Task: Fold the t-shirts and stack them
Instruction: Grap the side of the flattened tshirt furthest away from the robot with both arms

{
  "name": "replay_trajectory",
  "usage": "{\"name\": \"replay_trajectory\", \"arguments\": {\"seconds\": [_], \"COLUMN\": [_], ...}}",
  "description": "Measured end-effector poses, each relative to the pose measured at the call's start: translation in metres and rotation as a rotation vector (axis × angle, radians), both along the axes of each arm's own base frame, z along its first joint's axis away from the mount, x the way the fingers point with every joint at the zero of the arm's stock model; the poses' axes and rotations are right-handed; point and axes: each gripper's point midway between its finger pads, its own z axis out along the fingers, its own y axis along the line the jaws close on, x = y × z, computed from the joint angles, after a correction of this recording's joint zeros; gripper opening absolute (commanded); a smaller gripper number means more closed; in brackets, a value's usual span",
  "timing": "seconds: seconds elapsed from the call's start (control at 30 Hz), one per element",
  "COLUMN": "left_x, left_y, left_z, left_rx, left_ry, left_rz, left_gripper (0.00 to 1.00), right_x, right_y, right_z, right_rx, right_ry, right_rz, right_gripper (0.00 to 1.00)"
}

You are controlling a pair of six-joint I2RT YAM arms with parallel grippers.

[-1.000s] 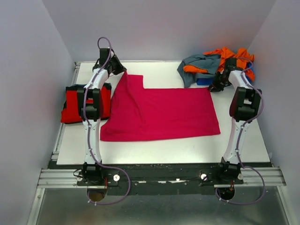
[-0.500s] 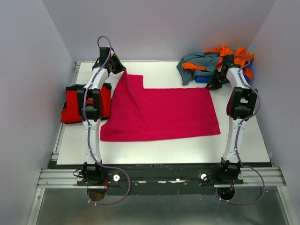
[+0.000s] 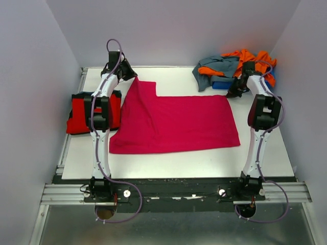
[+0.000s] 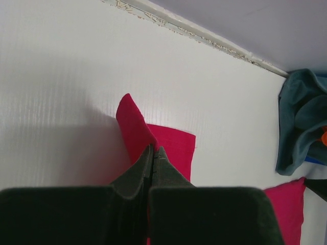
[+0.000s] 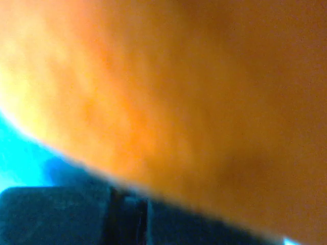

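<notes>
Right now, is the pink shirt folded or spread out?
Spread: pink shirt lies flat on the table, one far corner lifted in the shut left claw.

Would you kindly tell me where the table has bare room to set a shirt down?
Bare table: the near strip before the magenta t-shirt, and the far strip between the left gripper and the clothes pile. Crowded: the far right corner, and the left edge with the red t-shirt.
</notes>
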Motion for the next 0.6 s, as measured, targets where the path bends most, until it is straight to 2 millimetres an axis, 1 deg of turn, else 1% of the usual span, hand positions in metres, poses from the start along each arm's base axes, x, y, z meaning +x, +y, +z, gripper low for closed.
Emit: {"name": "replay_trajectory", "arguments": {"seconds": [0.07, 0.2, 0.27, 0.33, 0.43, 0.5, 0.6], "left_x": [0.0, -0.001, -0.003, -0.006, -0.009, -0.011, -0.015], "left_y": [-0.002, -0.008, -0.012, -0.014, -0.017, -0.015, -0.012], "left_z": [0.0, -0.002, -0.004, -0.003, 0.008, 0.021, 0.036], "left_rx": [0.009, 0.032, 0.044, 0.056, 0.074, 0.09, 0.114], "left_ry": [-0.003, -0.011, -0.01, -0.012, -0.027, -0.053, -0.075], "left_rz": [-0.005, -0.019, -0.03, -0.041, -0.057, -0.061, -0.058], "left_gripper": [0.0, 0.0, 0.0, 0.0, 0.0, 0.0, 0.0], "right_x": [-0.003, -0.017, -0.022, -0.021, -0.015, -0.013, -0.012], "right_y": [0.0, -0.002, -0.002, -0.004, -0.006, -0.007, -0.009], "right_z": [0.001, 0.006, 0.013, 0.023, 0.04, 0.052, 0.063], "right_rx": [-0.006, -0.028, -0.039, -0.05, -0.068, -0.082, -0.099], "right_ry": [-0.017, -0.037, -0.053, -0.079, -0.129, -0.159, -0.18], "right_rz": [0.002, 0.003, 0.006, 0.009, 0.007, 0.005, 0.001], "right_gripper": [0.01, 0.01, 0.01, 0.01, 0.01, 0.01, 0.01]}}
